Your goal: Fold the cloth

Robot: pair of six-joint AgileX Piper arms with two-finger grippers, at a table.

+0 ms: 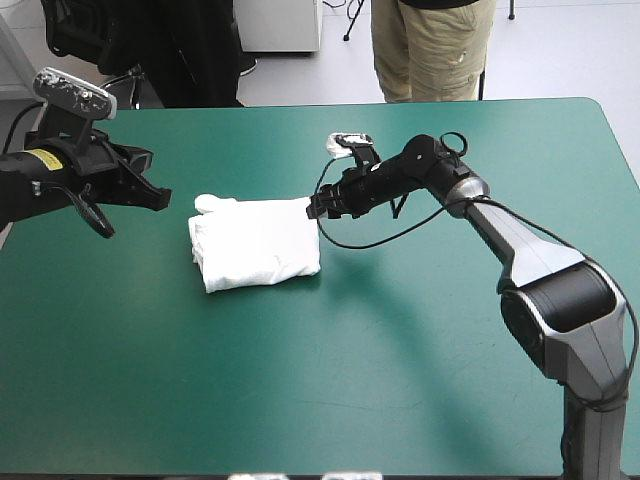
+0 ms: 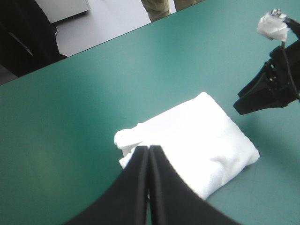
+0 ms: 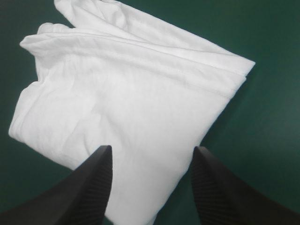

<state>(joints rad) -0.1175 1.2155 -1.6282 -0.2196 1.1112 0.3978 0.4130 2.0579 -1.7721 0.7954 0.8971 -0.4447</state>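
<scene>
The white T-shirt (image 1: 255, 243) lies as a folded bundle on the teal-green table, a little left of the middle. My left gripper (image 1: 158, 198) hangs shut to the left of the bundle, raised above the cover; in the left wrist view its fingers (image 2: 149, 154) meet in one arch over the T-shirt (image 2: 197, 140). My right gripper (image 1: 318, 208) stands open at the bundle's far right corner. In the right wrist view the fingertips (image 3: 152, 152) stand apart just above the T-shirt (image 3: 126, 98), nothing held between them. The right gripper (image 2: 243, 107) also shows in the left wrist view.
The teal-green cover (image 1: 400, 380) stretches bare in front of and to the right of the bundle. The table's far edge (image 1: 300, 104) runs behind both arms.
</scene>
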